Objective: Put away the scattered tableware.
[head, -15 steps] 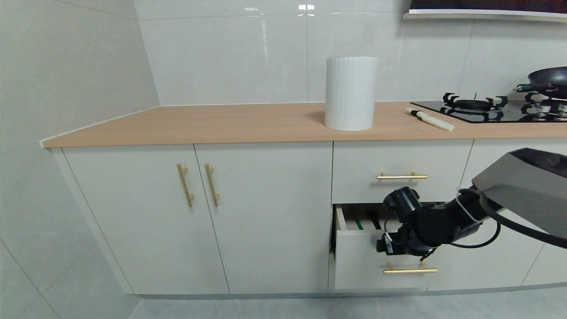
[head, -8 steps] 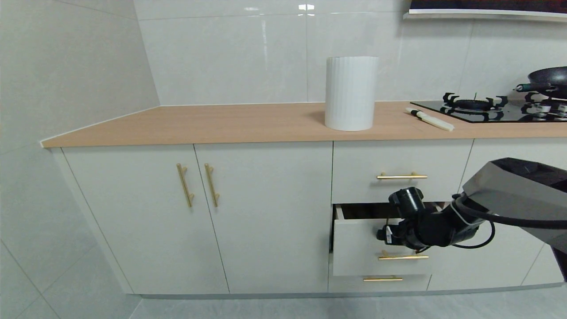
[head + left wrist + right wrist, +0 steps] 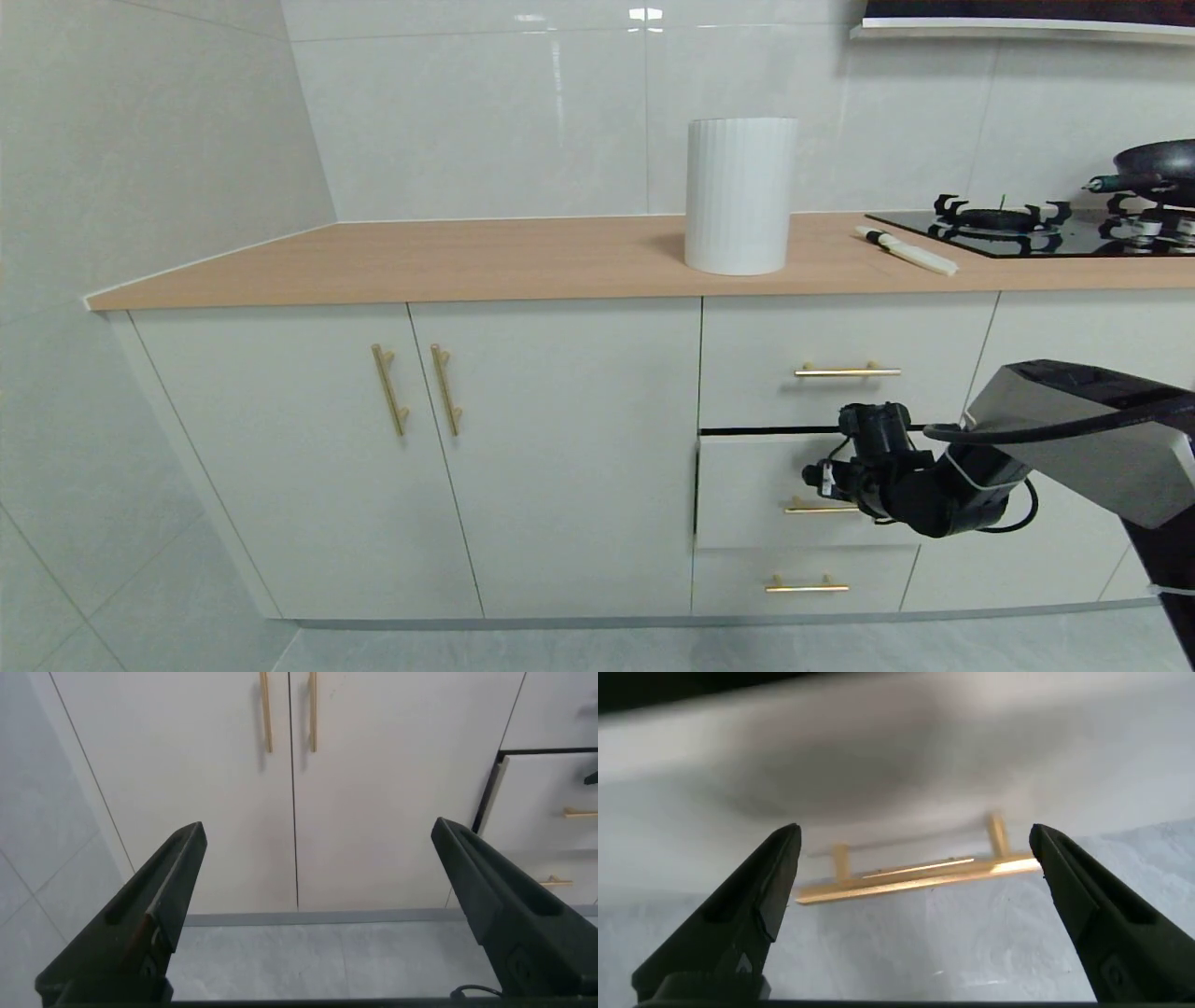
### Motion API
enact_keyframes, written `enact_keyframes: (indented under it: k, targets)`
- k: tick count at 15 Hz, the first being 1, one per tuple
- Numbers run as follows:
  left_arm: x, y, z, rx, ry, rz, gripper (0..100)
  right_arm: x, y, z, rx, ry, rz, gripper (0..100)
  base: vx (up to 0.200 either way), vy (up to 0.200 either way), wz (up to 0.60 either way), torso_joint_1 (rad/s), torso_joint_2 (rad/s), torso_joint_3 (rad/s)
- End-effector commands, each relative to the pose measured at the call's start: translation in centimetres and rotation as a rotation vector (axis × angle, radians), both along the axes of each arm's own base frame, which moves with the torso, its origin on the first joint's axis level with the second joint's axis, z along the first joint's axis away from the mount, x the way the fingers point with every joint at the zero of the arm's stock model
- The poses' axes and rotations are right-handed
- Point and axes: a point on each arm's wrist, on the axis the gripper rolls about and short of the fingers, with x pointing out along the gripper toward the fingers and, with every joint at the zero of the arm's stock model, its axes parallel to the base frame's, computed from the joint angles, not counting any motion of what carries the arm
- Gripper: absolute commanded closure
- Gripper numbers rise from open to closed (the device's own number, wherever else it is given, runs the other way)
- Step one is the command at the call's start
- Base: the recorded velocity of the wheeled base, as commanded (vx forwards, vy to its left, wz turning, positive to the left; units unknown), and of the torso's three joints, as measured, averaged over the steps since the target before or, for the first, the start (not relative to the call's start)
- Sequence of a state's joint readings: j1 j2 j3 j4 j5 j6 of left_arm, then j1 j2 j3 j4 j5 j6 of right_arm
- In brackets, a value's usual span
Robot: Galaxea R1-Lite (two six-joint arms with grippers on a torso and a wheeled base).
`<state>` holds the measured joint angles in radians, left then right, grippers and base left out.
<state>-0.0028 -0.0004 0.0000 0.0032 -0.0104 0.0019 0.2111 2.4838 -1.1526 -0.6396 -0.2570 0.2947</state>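
Note:
A white utensil with a dark handle [image 3: 906,250] lies on the wooden counter [image 3: 523,261] beside the stove. Below it, the middle drawer [image 3: 747,490] stands almost shut, with a thin dark gap along its top. My right gripper [image 3: 826,481] is against the drawer front just above its gold handle [image 3: 817,509]. In the right wrist view the right gripper [image 3: 913,838] is open, with the gold handle [image 3: 915,873] between its fingers and untouched. My left gripper [image 3: 316,831] hangs open and empty, facing the cabinet doors [image 3: 290,784].
A tall white ribbed canister [image 3: 740,196] stands on the counter. A black gas hob [image 3: 1018,231] with a pan [image 3: 1158,168] is at the right. Shut drawers sit above [image 3: 845,371] and below [image 3: 808,586]. Grey floor tiles [image 3: 308,961] lie beneath.
The middle drawer has slid from well open to almost shut. My right gripper moved in toward the cabinet with the drawer front.

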Motion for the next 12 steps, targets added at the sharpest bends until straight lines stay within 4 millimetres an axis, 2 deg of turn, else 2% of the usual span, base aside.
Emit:
enact_keyframes:
  k: [1,9,12]
  targets:
    - [0.0,0.0,0.0,0.000,0.000,-0.001,0,0.2,-0.4,-0.8,0.000,0.002,-0.009,0,0.000,0.000,0.00,0.000,0.00,0.000]
    - [0.0,0.0,0.0,0.001,0.000,0.001,0,1.4,-0.8,-1.6,0.000,-0.065,-0.048,0,0.000,0.000,0.00,0.000,0.00,0.000]
    - [0.0,0.0,0.0,0.000,0.000,-0.001,0,2.1,-0.9,-1.3,0.031,-0.094,-0.075,0,0.000,0.000,0.00,0.000,0.00,0.000]
